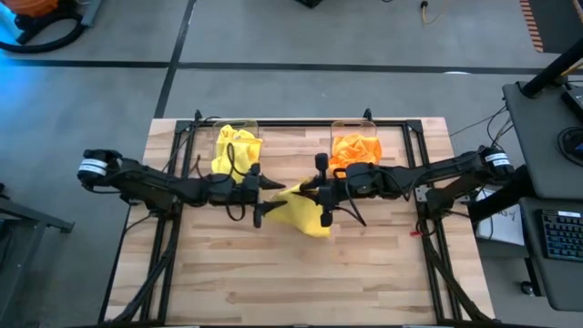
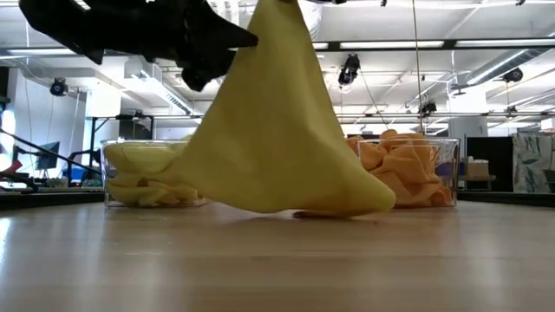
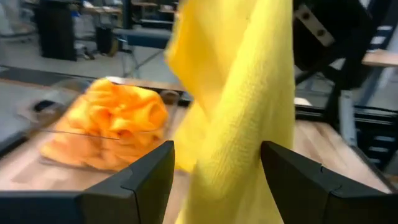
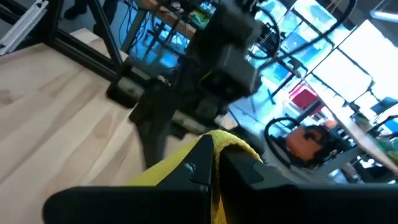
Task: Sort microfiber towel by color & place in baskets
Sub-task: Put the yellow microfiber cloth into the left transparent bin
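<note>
Mid-table, right end effector [image 1: 299,192] (shut) lifts yellow towel [image 1: 305,212].

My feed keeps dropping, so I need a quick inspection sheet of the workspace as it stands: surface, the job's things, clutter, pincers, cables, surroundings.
Surface: wooden table, bare in front.
Job's things: yellow towel hanging mid-table, low end on the wood; yellow towels in the left basket; orange towels in the right basket.
Clutter: small red item near the right edge.
Pincers: right pincer shut on the yellow towel; left pincer open, fingers either side of the cloth.
Cables: black cables along both arms.
Surroundings: desk with keyboard on the right; grey floor around.
</note>
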Controlling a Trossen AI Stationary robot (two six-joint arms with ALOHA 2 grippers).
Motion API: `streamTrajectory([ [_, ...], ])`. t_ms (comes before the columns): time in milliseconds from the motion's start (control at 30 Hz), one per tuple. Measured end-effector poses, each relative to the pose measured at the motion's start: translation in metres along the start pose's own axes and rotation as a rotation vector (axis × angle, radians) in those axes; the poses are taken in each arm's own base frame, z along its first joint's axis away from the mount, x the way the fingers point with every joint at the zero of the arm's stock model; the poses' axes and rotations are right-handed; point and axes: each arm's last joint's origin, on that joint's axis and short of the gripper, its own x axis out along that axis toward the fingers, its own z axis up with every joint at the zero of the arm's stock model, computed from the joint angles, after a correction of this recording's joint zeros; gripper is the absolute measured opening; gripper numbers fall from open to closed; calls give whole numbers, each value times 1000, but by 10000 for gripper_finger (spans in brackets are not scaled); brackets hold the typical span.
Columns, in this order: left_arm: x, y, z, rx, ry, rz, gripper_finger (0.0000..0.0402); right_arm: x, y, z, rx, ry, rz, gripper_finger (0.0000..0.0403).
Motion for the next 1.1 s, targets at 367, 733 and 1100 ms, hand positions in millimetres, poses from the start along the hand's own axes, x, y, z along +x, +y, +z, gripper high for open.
streamTrajectory([
  [367,20,-5,-15,-101,57,-71,207,0,1,2,-14,-28,38,9],
  [733,36,-10,-12,-72,66,-118,52,0,1,1,-6,-26,34,9],
  [1100,30,-15,2,-64,-2,-188,2,2,-3,1,120,-36,-12,9],
])
